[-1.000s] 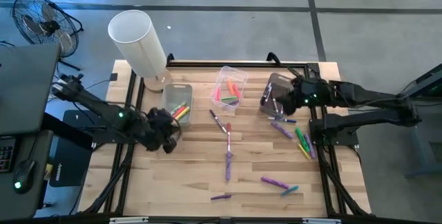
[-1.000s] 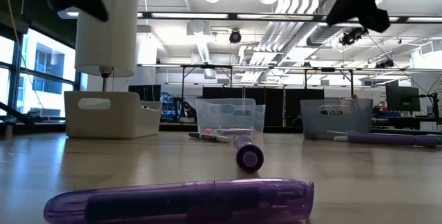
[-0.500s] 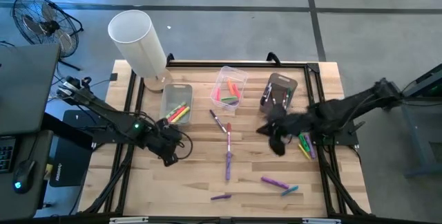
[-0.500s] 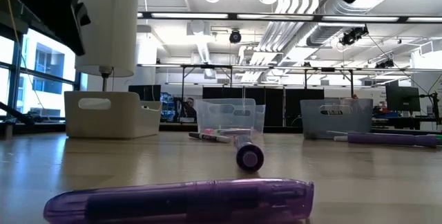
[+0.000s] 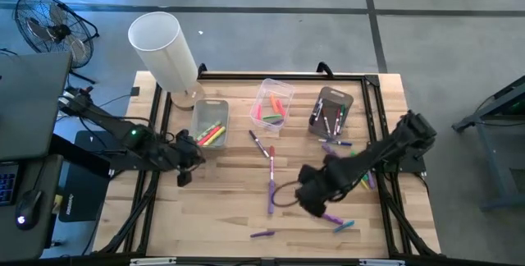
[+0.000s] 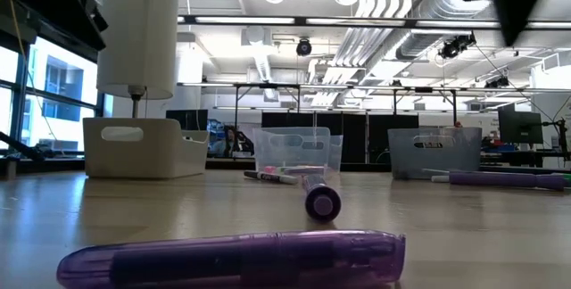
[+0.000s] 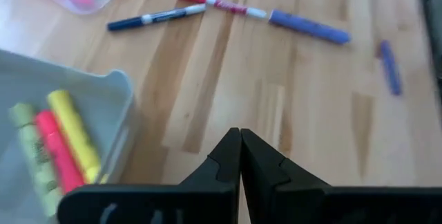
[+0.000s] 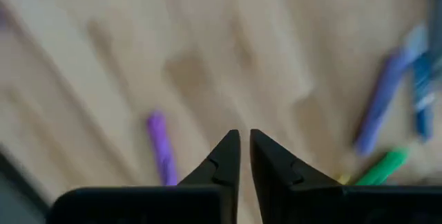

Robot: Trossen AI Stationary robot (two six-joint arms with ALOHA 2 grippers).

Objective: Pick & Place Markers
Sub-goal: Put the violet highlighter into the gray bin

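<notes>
Loose markers lie flat on the wooden table: a long purple one, a red one, a dark one, small purple ones, a blue one, and a green, yellow and purple cluster by the right edge. My left gripper hovers shut beside the left bin, holding nothing. My right gripper is shut and empty above the table's near-right part, over a purple marker.
Three bins stand along the far side: the left one holds yellow, pink and green markers, the middle clear one pink, orange and green, the right dark one several more. A white lamp stands at the far-left corner. Bare wood lies near-left.
My right gripper has swung from over the right bin toward the near edge and the table's middle, coming down over the loose purple markers. My left gripper drifted out toward the table's middle, then drew back toward the left bin. No marker has moved.
</notes>
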